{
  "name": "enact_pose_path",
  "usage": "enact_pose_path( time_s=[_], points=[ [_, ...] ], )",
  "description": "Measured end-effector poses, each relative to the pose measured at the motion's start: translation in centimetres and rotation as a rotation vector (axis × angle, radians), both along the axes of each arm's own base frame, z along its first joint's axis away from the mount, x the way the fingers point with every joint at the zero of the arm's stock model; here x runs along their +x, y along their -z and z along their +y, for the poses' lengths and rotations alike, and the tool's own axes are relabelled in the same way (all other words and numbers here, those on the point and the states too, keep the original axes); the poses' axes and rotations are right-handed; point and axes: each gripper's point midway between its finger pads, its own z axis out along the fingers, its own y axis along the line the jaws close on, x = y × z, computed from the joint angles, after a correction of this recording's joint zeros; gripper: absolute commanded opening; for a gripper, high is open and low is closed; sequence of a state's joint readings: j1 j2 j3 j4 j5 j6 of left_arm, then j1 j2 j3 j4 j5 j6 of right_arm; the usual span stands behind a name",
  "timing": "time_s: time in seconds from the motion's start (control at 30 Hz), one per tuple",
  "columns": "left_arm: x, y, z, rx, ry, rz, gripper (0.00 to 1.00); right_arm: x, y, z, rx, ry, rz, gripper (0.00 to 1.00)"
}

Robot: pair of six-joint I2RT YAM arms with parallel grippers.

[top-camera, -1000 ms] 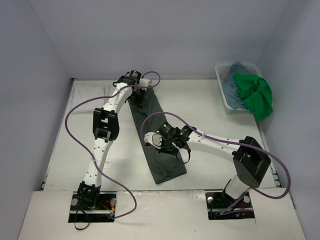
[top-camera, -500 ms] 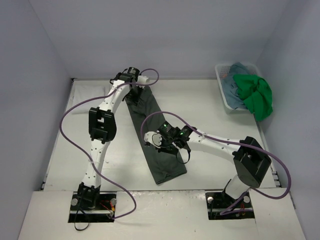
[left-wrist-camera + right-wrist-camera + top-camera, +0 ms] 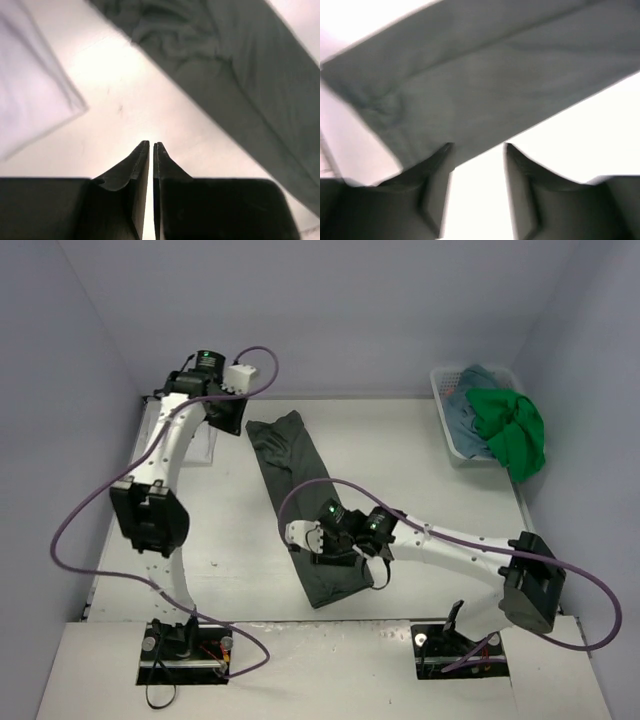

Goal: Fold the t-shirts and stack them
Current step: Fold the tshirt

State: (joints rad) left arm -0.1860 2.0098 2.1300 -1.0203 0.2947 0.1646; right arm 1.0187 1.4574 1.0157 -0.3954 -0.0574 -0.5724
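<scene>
Shirt: dark grey-green t-shirt point(image 3: 295, 468), folded into a long strip, its long axis running from far to near.
Right gripper point(image 3: 478, 146): jaws apart, empty, over the strip's near end; the nearer arm.
Left gripper point(image 3: 151, 146): fingers together, empty, just left of the far end.

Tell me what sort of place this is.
Probably a lab robot cell: a white table boxed in by bare walls, left arm and right arm bolted at its near edge, a basket of shirts at the side.

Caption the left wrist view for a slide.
Left gripper, shut and empty, hovers over the table between the folded dark grey-green t-shirt and a white t-shirt.
</scene>
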Motion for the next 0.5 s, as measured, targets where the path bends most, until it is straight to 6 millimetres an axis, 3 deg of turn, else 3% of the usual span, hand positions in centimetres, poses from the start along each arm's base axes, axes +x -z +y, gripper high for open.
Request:
enact_pose_path(
  time_s=[0.1,0.23,0.33,0.5],
  points=[
    [-3.6,-0.7,3.2,0.024,-0.031,0.008,0.04,-2.7,0.0,-0.2,-0.019,-0.081,-0.021,0.6],
    [-8.5,-1.5,6.3,0.088,-0.065,-0.023,0.04,-4.7,1.2,-2.2,-0.084,-0.145,-0.047,0.62],
    [-12.6,-1.9,7.6,0.13,-0.072,-0.074,0.04,-5.2,2.6,-4.0,-0.16,-0.18,-0.068,0.63],
    [-17.2,-2.3,9.2,0.176,-0.095,-0.177,0.05,-5.0,3.7,-5.3,-0.231,-0.221,-0.091,0.62]
  ],
)
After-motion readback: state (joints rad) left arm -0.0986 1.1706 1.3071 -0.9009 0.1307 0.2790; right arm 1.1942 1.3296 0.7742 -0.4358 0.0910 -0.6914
